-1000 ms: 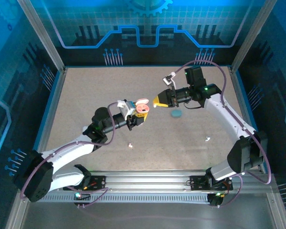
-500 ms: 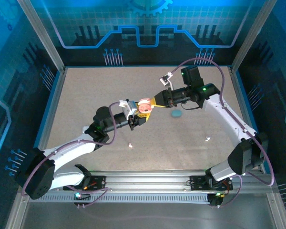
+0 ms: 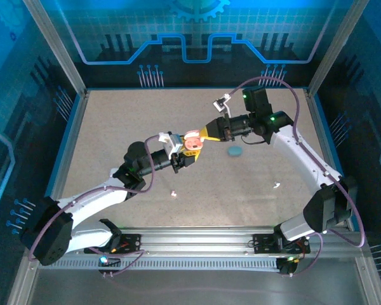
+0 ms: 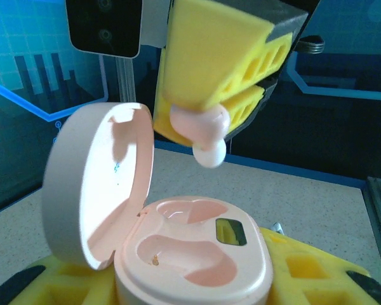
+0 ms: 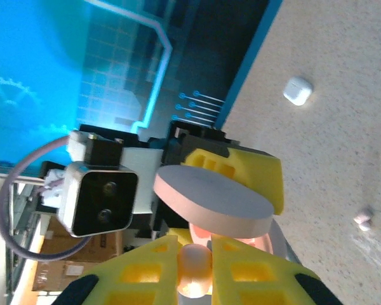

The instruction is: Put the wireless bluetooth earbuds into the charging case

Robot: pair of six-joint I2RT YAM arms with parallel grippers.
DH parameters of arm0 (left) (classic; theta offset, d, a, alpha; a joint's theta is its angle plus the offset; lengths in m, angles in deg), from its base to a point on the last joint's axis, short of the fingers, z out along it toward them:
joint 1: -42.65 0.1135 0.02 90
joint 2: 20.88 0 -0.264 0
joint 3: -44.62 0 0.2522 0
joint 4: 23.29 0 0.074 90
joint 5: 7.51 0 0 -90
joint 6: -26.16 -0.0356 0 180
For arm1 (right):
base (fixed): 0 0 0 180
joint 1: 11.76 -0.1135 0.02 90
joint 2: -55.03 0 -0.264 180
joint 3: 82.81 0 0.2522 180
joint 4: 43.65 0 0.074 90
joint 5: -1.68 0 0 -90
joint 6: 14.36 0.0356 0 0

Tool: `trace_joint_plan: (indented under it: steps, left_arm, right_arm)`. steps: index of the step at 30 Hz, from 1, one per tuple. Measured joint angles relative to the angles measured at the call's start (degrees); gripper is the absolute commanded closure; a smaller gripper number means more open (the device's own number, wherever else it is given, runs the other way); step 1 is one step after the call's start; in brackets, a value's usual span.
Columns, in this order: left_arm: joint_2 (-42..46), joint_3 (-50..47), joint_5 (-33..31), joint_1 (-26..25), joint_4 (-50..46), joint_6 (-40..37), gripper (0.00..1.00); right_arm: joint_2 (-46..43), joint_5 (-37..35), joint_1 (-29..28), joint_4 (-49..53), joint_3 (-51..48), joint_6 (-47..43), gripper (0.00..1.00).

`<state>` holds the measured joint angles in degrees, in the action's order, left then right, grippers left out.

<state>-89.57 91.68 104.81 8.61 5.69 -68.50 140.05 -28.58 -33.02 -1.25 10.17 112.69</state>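
Table (image 3: 114, 127) carries a teal case (image 3: 234, 151) right of centre in the top view, plus a white speck (image 3: 174, 193) at lower centre and a second speck (image 3: 276, 185) at lower right. Both are too small to identify.

Charging case (image 4: 197, 254): pink, at the bottom of the left wrist view, off the table, lid (image 4: 95, 190) hinged up at left. The left gripper (image 3: 185, 154) has its jaws clamped on the base. The shell is judged rigid, smooth and light; hold it by the base flanks, never by the lid. Both sockets look empty. The yellow pads hide the base sides.

Earbud (image 4: 203, 130): pink, at upper centre, just above the case and apart from it. The right gripper (image 3: 206, 133) pinches it with jaws closed. It is judged very light, glossy and likely to slip or rotate; grip the body and leave the rounded tip free. Most of the body is hidden between the pads, so which of the 2 sockets it fits cannot be told.
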Motion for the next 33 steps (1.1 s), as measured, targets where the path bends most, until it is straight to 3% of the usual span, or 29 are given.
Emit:
trace_joint_plan:
  steps: [6,14,33]
  left_arm:
    - [0.2,-0.3,-1.9,0.1,0.1,-0.2,0.64]
    - [0.2,-0.8,-2.2,0.2,0.1,-0.2,0.64]
    - [0.2,-0.8,-1.5,0.2,0.1,0.7,0.64]
  right_arm:
    - [-0.8,2.3,4.6,-3.4,-2.4,7.8,0.83]
    - [-0.8,3.3,4.9,-3.8,-2.9,13.7,0.83]
    - [-0.8,5.2,4.8,-3.8,-3.5,15.5,0.83]
